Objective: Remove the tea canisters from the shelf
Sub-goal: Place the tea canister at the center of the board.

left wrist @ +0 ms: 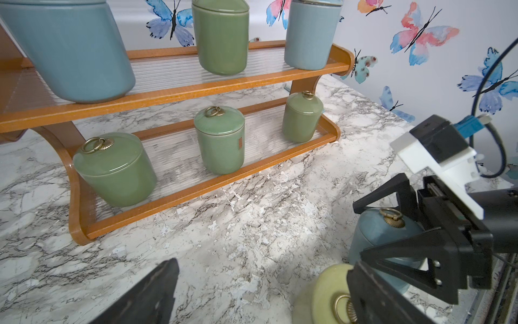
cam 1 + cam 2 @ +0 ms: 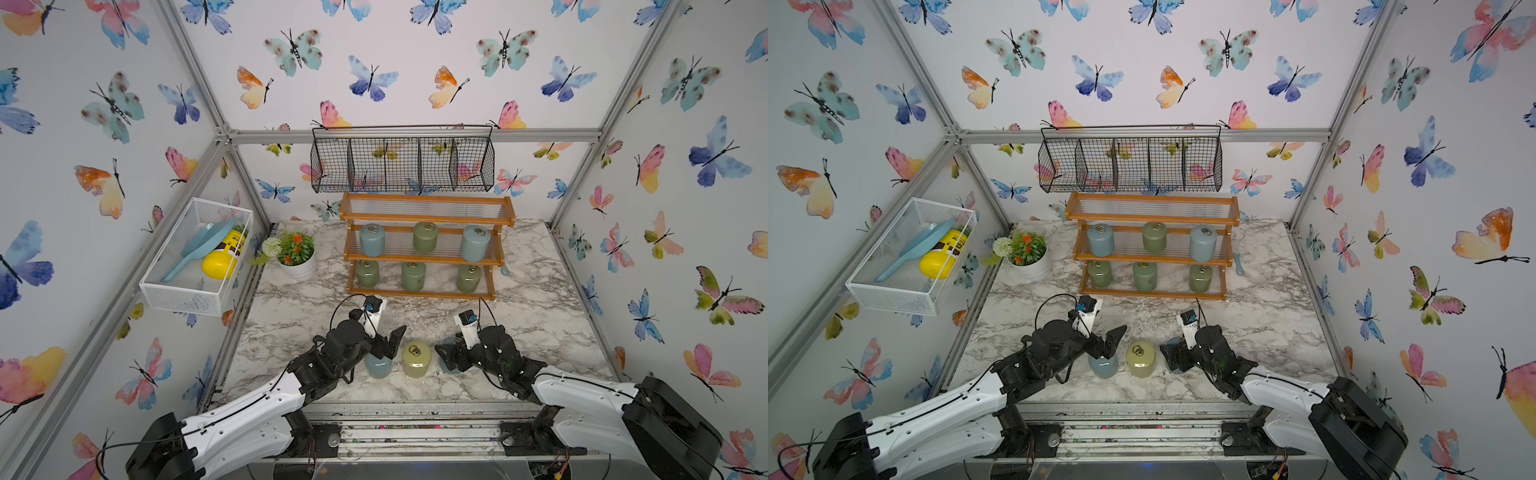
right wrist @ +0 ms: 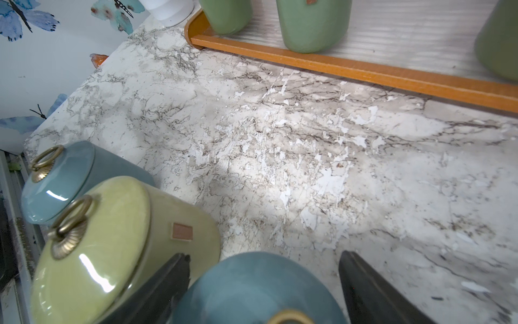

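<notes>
The wooden shelf [image 2: 424, 259] stands at the back of the marble table. Its middle tier holds a blue [image 2: 372, 240], a green [image 2: 425, 237] and a blue tea canister [image 2: 474, 243]. Three green ones [image 2: 413, 276] stand on the bottom tier, and the top tier is bare. Near the front edge a yellow-green canister [image 2: 417, 359] stands between two blue ones. My left gripper [image 2: 386, 345] is open above the left blue one [image 2: 378, 368], holding nothing. My right gripper [image 3: 263, 256] is open around the other blue canister [image 3: 258, 286], with a gap beside one finger.
A white flower pot [image 2: 297, 266] stands left of the shelf. A black wire basket [image 2: 403, 164] hangs just above the shelf. On the left wall, a white mesh basket [image 2: 195, 257] holds a yellow bottle and a blue scoop. The metal rail [image 2: 415, 409] borders the table front.
</notes>
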`<state>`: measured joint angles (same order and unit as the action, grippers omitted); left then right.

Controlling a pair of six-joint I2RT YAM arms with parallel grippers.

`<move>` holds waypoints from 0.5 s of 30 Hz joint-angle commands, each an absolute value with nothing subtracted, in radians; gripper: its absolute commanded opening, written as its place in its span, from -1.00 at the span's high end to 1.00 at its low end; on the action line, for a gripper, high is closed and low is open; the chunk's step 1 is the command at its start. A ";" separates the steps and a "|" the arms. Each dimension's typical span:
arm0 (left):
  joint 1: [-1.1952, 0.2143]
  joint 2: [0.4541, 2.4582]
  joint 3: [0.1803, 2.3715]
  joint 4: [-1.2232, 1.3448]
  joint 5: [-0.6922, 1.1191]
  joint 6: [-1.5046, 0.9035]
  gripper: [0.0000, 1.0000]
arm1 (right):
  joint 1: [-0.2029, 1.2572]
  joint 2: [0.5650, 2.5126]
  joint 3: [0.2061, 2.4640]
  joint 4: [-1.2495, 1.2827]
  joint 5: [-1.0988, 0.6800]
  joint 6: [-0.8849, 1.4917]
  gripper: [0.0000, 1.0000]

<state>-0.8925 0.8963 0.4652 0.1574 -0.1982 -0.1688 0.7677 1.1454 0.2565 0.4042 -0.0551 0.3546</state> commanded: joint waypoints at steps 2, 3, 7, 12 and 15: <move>-0.895 0.877 0.454 0.143 -0.212 -0.179 -0.97 | 0.770 1.121 0.242 0.392 -0.049 0.369 -0.79; -0.894 0.876 0.452 0.144 -0.212 -0.179 -0.97 | 0.772 1.116 0.245 0.387 -0.050 0.370 -0.79; -0.894 0.874 0.448 0.145 -0.211 -0.183 -0.97 | 0.773 1.098 0.244 0.367 -0.052 0.376 -0.79; -0.895 0.873 0.440 0.153 -0.209 -0.189 -0.97 | 0.784 1.097 0.242 0.358 -0.053 0.387 -0.80; -0.896 0.874 0.438 0.153 -0.209 -0.191 -0.97 | 0.790 1.104 0.242 0.360 -0.052 0.392 -0.80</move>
